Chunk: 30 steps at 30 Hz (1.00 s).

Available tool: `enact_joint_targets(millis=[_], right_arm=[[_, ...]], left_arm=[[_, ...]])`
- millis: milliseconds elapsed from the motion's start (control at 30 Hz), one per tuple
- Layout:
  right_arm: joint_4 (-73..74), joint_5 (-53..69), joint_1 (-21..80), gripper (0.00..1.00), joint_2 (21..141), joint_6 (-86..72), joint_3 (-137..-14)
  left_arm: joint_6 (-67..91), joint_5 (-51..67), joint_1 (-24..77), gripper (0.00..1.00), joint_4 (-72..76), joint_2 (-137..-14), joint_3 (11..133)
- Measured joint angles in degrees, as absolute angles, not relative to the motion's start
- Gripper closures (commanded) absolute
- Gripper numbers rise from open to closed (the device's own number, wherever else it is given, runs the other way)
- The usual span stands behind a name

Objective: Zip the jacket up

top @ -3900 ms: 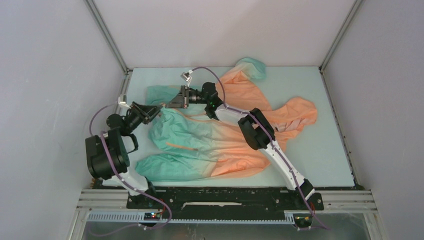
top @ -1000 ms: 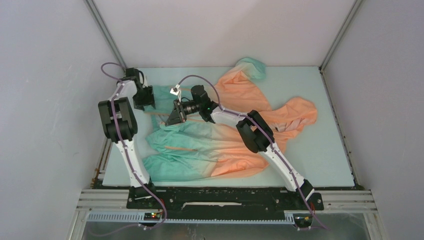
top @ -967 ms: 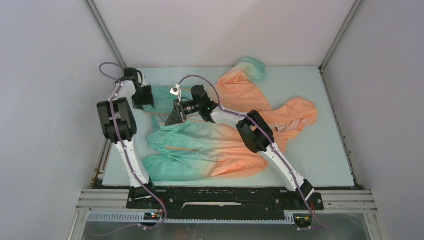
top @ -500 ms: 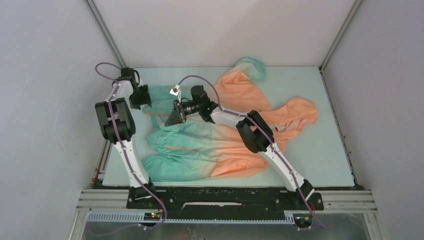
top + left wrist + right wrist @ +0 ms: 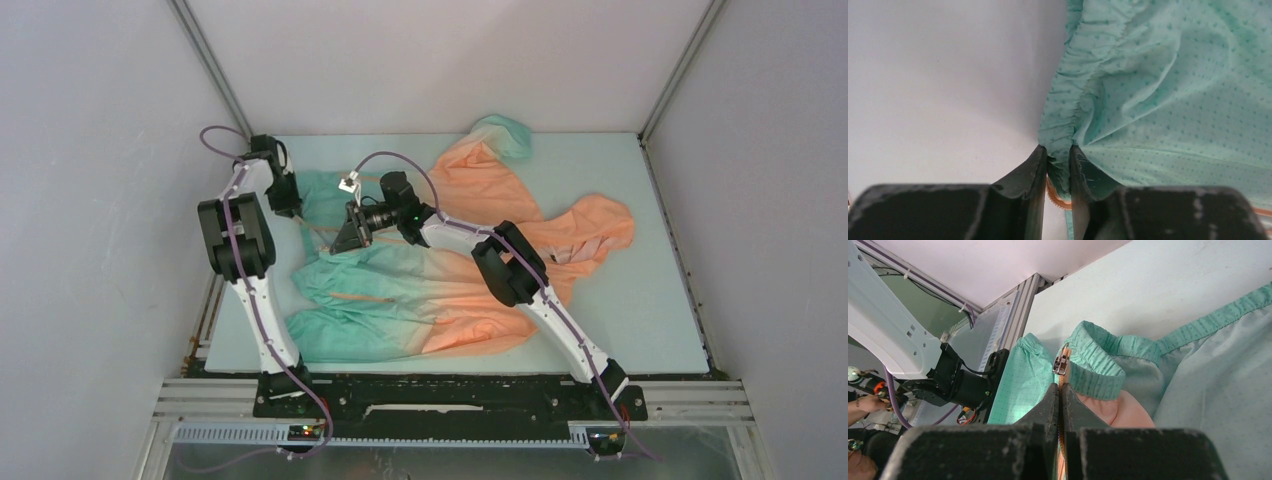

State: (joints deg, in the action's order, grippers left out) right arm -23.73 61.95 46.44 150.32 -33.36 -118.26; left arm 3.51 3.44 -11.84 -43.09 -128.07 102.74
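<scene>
The jacket (image 5: 450, 290) is lying spread across the table (image 5: 640, 320), with its teal hem (image 5: 1068, 100) toward the left side and its orange hood (image 5: 590, 230) toward the right.

1. Left gripper (image 5: 1058, 162): the jaws are clenching the gathered hem edge. A strip of orange trim is showing below the pinch point. The arm is reaching to the far left corner of the garment, so it is acting as the anchor.
2. Right gripper (image 5: 1061, 395): the jaws are closing tightly on the orange zip tape (image 5: 1062, 460), just beside the hem on the hood side.
3. Slider (image 5: 1061, 362): the metal slider is sitting at the hem end of the zip, just beyond the right fingertips and apart from them. It is not being held.

Status, as a judgement: the task is sitting at an early stage. Both holds at the bottom of the zip are in place, and the slider is resting at its starting end. Whether both rows of teeth are seated in the slider cannot be determined from these views.

Remaining work, as a judgement: the slider pull is waiting to be grasped, and the full run from hem to hood is waiting to be closed while the hem end is being kept taut.
</scene>
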Motion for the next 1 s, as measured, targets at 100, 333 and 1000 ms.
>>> enact_joint_targets(millis=[100, 333, 1000], right_arm=[[-22.44, 61.95, 46.46, 1.0, 150.32, -32.49, -118.61], [-20.69, 62.35, 46.54, 1.0, 150.32, -31.38, -119.74], [-18.46, 62.78, 46.59, 1.0, 150.32, -29.69, -119.74]], left_arm=[[3.86, 4.08, -11.86, 0.82, -42.96, -126.5, 101.8], [5.63, 6.7, -11.86, 0.8, -42.04, -118.15, 98.78], [8.73, -5.1, -8.14, 0.44, -43.62, -114.06, 92.84]])
